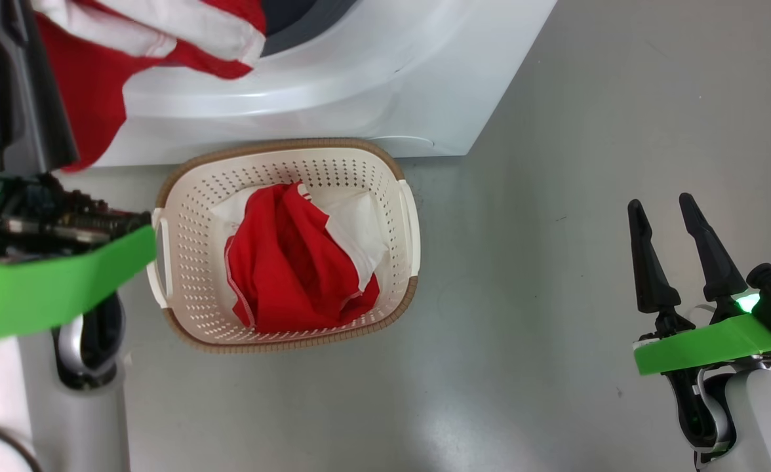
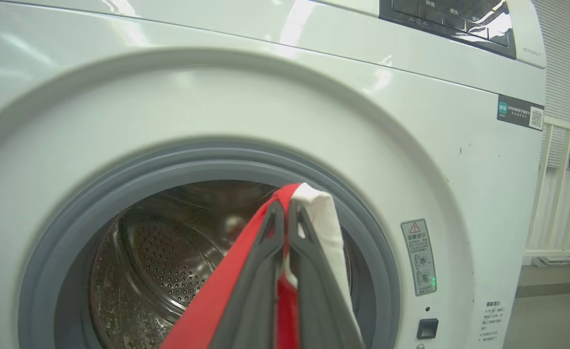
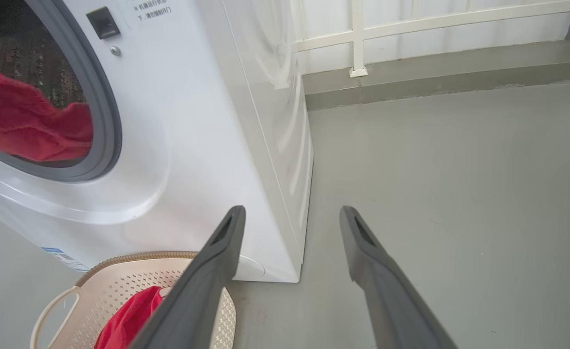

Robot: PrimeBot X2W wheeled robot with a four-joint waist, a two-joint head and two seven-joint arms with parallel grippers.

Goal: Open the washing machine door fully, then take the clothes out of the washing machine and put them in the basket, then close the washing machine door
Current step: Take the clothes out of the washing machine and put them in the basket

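Note:
My left gripper (image 2: 285,206) is shut on a red and white garment (image 2: 320,208) in front of the washing machine's (image 2: 411,145) uncovered mouth, with the steel drum (image 2: 168,252) behind it. In the head view this garment (image 1: 90,72) hangs at the top left beside the left fingers (image 1: 18,98), over the machine's (image 1: 359,78) front. More red clothes (image 1: 287,262) lie in the cream basket (image 1: 280,145) on the floor below the machine. My right gripper (image 1: 661,203) stands open and empty, right of the basket (image 3: 134,257). The washing machine door is out of view.
Grey floor (image 1: 556,295) spreads to the right of the machine and basket. A white railing (image 3: 357,39) and a low kerb run along the back, beyond the machine's right side. The dark control panel (image 2: 450,19) sits at the machine's upper right.

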